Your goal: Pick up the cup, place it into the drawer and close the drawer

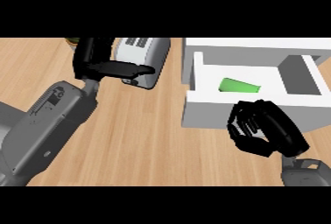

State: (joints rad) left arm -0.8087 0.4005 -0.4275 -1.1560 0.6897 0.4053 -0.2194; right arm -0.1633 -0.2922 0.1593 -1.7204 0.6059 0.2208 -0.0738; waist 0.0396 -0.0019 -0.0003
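A green cup lies on its side inside the open white drawer at the right of the head view. My right hand hovers in front of the drawer's front panel, fingers curled inward and holding nothing, apart from the cup. My left hand is raised at the upper left over the toaster, fingers straight and flat, with nothing in it.
A white and grey toaster stands at the back, partly under my left hand. The white cabinet body sits behind the drawer. Wooden counter spreads between my two arms.
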